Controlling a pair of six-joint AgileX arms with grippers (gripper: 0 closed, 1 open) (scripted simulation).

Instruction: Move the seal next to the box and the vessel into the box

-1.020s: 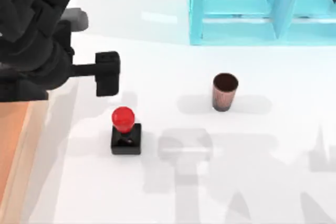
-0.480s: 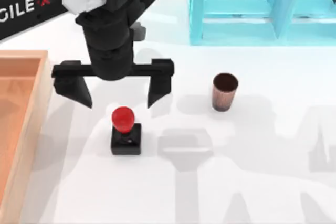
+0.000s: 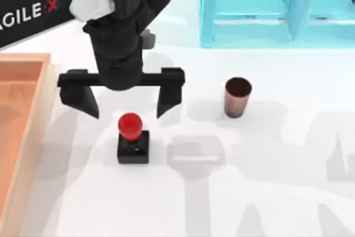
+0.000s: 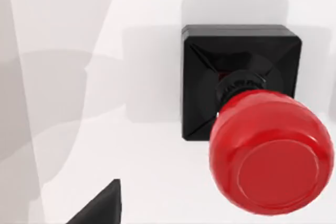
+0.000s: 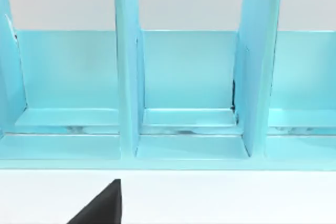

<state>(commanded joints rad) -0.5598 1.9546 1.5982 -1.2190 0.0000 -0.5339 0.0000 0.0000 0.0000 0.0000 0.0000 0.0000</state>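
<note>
Left gripper point(image 3: 126, 106) hangs over the seal point(image 3: 132, 138), jaws spread wide and holding nothing; seal upright on the surface between box point(image 3: 34, 131) and cup point(image 3: 237, 97).

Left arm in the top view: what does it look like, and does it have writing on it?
The left arm is chunky and black with a white section. A black band carries white "AGILE" lettering and a red X. Its gripper is a flat black crossbar with two pointed black fingers.
</note>
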